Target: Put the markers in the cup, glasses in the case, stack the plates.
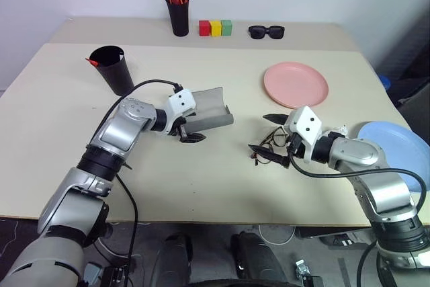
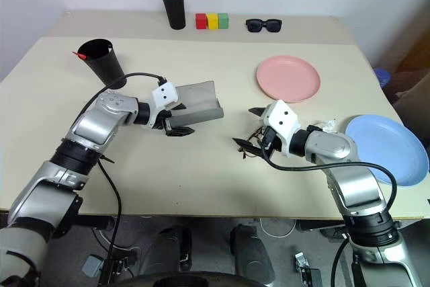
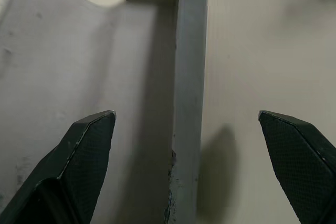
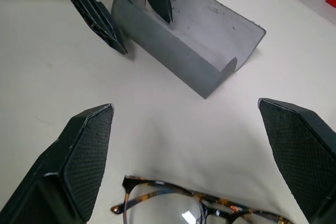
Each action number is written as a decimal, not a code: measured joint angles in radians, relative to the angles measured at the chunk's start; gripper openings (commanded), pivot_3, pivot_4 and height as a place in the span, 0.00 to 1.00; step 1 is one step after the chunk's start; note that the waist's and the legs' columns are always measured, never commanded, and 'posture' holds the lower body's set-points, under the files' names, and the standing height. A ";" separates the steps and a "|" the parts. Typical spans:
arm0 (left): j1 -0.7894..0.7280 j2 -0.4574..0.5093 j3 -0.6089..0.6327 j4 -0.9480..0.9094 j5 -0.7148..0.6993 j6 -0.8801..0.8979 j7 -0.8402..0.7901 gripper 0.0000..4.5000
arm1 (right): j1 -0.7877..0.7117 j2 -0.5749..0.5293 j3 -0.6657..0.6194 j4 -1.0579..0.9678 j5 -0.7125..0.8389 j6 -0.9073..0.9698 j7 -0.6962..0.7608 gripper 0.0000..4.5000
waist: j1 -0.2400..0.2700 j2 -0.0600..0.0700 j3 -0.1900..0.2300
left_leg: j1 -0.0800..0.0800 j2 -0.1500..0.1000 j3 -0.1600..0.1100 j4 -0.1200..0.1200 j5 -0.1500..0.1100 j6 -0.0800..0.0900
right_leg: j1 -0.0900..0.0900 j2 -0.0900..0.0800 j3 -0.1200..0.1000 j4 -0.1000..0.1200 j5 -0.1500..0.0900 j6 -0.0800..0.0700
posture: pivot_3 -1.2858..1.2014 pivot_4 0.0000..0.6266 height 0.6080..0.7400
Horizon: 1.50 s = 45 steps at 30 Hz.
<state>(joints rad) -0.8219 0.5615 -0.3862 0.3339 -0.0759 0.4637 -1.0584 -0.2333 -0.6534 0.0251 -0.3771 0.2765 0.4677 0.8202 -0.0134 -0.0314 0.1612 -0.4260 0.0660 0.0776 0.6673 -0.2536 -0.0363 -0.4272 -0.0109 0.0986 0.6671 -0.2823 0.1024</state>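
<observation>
Silver jointed arms, black cables, white wrist blocks, left claw (image 1: 191, 133) black, textured pads (image 3: 86, 145)

Colours across the beige table (image 1: 222, 186)
A grey case (image 1: 208, 113), tortoiseshell-patterned glasses (image 4: 205, 211), pink plate (image 1: 295, 85), blue plate (image 1: 396, 146), black cup (image 1: 113, 68) and red, yellow, green blocks (image 1: 215, 28) are showing.
</observation>
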 measured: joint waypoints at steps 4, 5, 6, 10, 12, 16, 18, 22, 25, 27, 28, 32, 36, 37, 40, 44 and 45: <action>-0.007 -0.014 -0.003 0.027 0.022 -0.003 -0.025 0.58 | 0.030 -0.007 0.000 -0.023 0.004 0.008 0.000 1.00 | -0.001 0.000 0.000 | 0.000 0.000 0.000 0.000 0.000 0.000 | 0.000 0.000 0.000 0.000 0.000 0.000 | 0.52 0.24 0.87; -0.008 -0.017 -0.003 0.034 0.025 -0.010 -0.028 0.47 | 0.033 -0.007 0.000 -0.023 0.004 0.008 -0.001 1.00 | -0.001 0.000 0.000 | 0.000 0.000 0.000 0.000 0.000 0.000 | 0.000 0.000 0.000 0.000 0.000 0.000 | 0.52 0.24 0.87; -0.007 -0.018 -0.003 0.040 0.028 -0.014 -0.031 0.35 | 0.035 -0.007 0.000 -0.023 0.004 0.008 -0.001 1.00 | -0.001 0.000 0.000 | 0.000 0.000 0.000 0.000 0.000 0.000 | 0.000 0.000 0.000 0.000 0.000 0.000 | 0.52 0.24 0.87; -0.007 -0.015 -0.002 0.042 0.047 -0.051 -0.043 0.01 | 0.037 -0.007 0.000 -0.023 0.004 0.008 -0.003 1.00 | 0.000 0.000 0.000 | 0.000 0.000 0.000 0.000 0.000 0.000 | 0.000 0.000 0.000 0.000 0.000 0.000 | 0.52 0.24 0.87; -0.004 -0.002 -0.002 0.039 0.061 -0.099 -0.053 0.01 | 0.036 -0.007 0.001 -0.024 0.004 0.008 -0.002 1.00 | 0.000 0.000 0.000 | 0.000 0.000 0.000 0.000 0.000 0.000 | 0.000 0.000 0.000 0.000 0.000 0.000 | 0.52 0.24 0.87; 0.049 0.060 0.000 -0.014 0.067 -0.206 -0.114 0.01 | 0.030 -0.007 0.005 -0.025 0.005 0.010 0.004 1.00 | -0.004 0.000 0.000 | 0.000 0.000 0.000 0.000 0.000 0.000 | 0.000 0.000 0.000 0.000 0.000 0.000 | 0.52 0.24 0.87; 0.074 0.089 0.002 -0.045 0.065 -0.248 -0.147 0.01 | 0.022 -0.007 0.007 -0.025 0.010 0.012 0.010 1.00 | -0.002 0.000 0.000 | 0.000 0.000 0.000 0.000 0.000 0.000 | 0.000 0.000 0.000 0.000 0.000 0.000 | 0.52 0.24 0.87; 0.096 0.125 0.008 -0.084 0.065 -0.277 -0.202 0.01 | 0.010 -0.007 0.012 -0.025 0.014 0.013 0.024 1.00 | 0.004 0.000 0.000 | 0.000 0.000 0.000 0.001 0.000 0.000 | 0.000 -0.001 0.000 0.000 0.000 0.000 | 0.52 0.24 0.87; 0.102 0.124 0.010 -0.092 0.065 -0.280 -0.210 0.01 | 0.009 -0.008 0.013 -0.025 0.013 0.013 0.031 1.00 | 0.003 0.000 0.000 | 0.000 0.000 0.000 0.001 0.000 0.001 | 0.000 -0.001 0.000 0.000 0.000 0.000 | 0.52 0.24 0.87; 0.103 0.124 0.010 -0.097 0.065 -0.281 -0.224 0.01 | 0.008 -0.008 0.015 -0.025 0.013 0.013 0.033 1.00 | 0.001 0.000 0.000 | 0.000 0.000 0.000 0.001 0.000 0.001 | 0.000 0.000 0.000 0.000 0.000 0.000 | 0.52 0.24 0.87; 0.103 0.124 0.009 -0.098 0.065 -0.281 -0.231 0.01 | 0.003 -0.008 0.019 -0.024 0.011 0.013 0.032 1.00 | 0.001 0.000 0.000 | 0.000 0.000 0.000 0.001 0.000 0.001 | 0.000 0.000 0.000 0.000 0.000 0.000 | 0.52 0.24 0.87; 0.103 0.121 0.010 -0.099 0.066 -0.281 -0.239 0.01 | -0.027 -0.012 0.024 -0.011 -0.002 0.007 0.025 1.00 | 0.000 0.000 0.000 | 0.000 0.000 0.000 0.001 0.000 0.001 | 0.000 0.000 0.000 0.000 0.000 0.000 | 0.52 0.24 0.87; 0.103 0.102 0.017 -0.094 0.064 -0.282 -0.223 0.01 | -0.049 -0.055 0.026 0.005 -0.042 -0.017 0.026 1.00 | 0.002 0.000 0.000 | 0.000 0.000 0.000 0.001 0.000 0.001 | 0.000 -0.001 0.000 0.000 0.000 0.000 | 0.52 0.24 0.87; 0.103 0.102 0.019 -0.093 0.063 -0.282 -0.222 0.06 | -0.055 -0.068 0.026 0.008 -0.049 -0.025 0.030 1.00 | 0.001 0.000 0.000 | 0.000 0.000 0.000 0.001 0.000 0.001 | 0.000 -0.001 0.000 0.000 0.000 0.000 | 0.52 0.24 0.87; 0.106 0.103 0.030 -0.094 0.044 -0.276 -0.229 0.29 | -0.057 -0.077 0.025 0.017 -0.058 -0.040 0.037 1.00 | 0.001 0.000 0.000 | 0.000 0.000 0.000 0.001 0.000 0.001 | 0.000 0.000 0.000 0.000 0.000 0.000 | 0.52 0.24 0.87; 0.122 0.103 0.038 -0.096 0.046 -0.284 -0.212 0.76 | -0.057 -0.087 0.025 0.035 -0.066 -0.062 0.052 1.00 | 0.000 0.000 0.000 | 0.000 0.000 0.000 0.001 0.000 0.001 | 0.000 0.000 0.000 0.000 0.000 0.000 | 0.52 0.24 0.87; 0.126 0.103 0.038 -0.096 0.050 -0.298 -0.199 0.86 | -0.057 -0.093 0.025 0.037 -0.069 -0.069 0.054 1.00 | 0.000 0.000 0.000 | 0.000 0.000 0.000 0.001 0.000 0.001 | 0.000 0.000 0.000 0.000 0.000 0.000 | 0.52 0.24 0.87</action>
<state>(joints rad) -0.6962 0.6643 -0.3478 0.2381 -0.0259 0.1662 -1.2577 -0.2902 -0.7460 0.0504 -0.3401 0.2071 0.3991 0.8744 -0.0132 -0.0312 0.1613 -0.4259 0.0663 0.0776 0.6680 -0.2539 -0.0357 -0.4269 -0.0113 0.0987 0.6675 -0.2824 0.1023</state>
